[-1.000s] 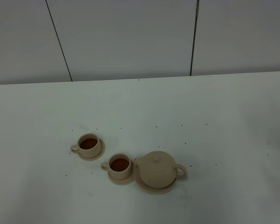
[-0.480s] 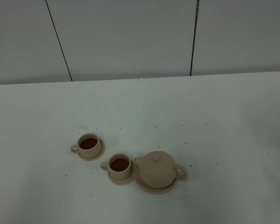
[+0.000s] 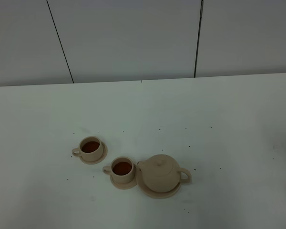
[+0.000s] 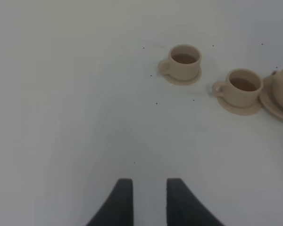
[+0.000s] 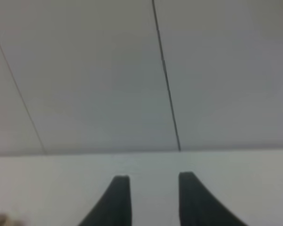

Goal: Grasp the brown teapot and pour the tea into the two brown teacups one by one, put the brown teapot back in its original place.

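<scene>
The brown teapot [image 3: 159, 175] stands upright on its wide round saucer [image 3: 155, 194], the original place, near the table's front, with its lid on and its handle to the right. Left of it are the two brown teacups on small saucers, one [image 3: 122, 169] close to the spout and one [image 3: 91, 148] farther left, both holding dark tea. No gripper appears in the exterior high view. The left wrist view shows my left gripper [image 4: 149, 183] open and empty over bare table, well apart from both cups [image 4: 184, 60] [image 4: 244, 87]. My right gripper [image 5: 154, 179] is open, empty, and faces the wall.
The white table [image 3: 219, 119] carries small dark specks around the tea set. A grey panelled wall [image 3: 133, 38] rises behind its far edge. A blurred tan patch [image 5: 0, 220] sits at the corner of the right wrist view.
</scene>
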### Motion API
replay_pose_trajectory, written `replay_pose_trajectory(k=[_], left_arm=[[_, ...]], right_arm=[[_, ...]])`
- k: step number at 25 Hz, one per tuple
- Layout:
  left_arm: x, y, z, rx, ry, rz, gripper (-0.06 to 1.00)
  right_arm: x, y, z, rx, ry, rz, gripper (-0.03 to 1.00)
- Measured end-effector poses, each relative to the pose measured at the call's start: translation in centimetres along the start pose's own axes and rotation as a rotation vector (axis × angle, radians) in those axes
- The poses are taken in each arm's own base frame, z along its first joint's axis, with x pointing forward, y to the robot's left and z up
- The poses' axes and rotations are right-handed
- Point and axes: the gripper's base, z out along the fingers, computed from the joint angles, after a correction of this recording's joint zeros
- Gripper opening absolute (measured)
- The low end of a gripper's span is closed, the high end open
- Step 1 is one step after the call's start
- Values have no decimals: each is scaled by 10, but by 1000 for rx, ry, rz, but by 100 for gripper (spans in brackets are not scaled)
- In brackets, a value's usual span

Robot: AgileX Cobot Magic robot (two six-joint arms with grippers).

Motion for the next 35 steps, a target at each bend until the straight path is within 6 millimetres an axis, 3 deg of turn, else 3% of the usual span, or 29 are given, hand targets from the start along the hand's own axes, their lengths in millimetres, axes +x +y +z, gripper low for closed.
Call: replay_pose_trajectory(k=[6,12,27,35], left_arm=[[0,0,0,0,0,0,24],[0,0,0,0,0,0,24],[0,0,0,0,0,0,24],[0,0,0,0,0,0,24]], right_arm=[[14,4,-3,-32,196,52,24],[1,7,-10,-26,315,6,24],[-3,13,-78,130,278,1,24],[1,9,-89,200,331,19,24]])
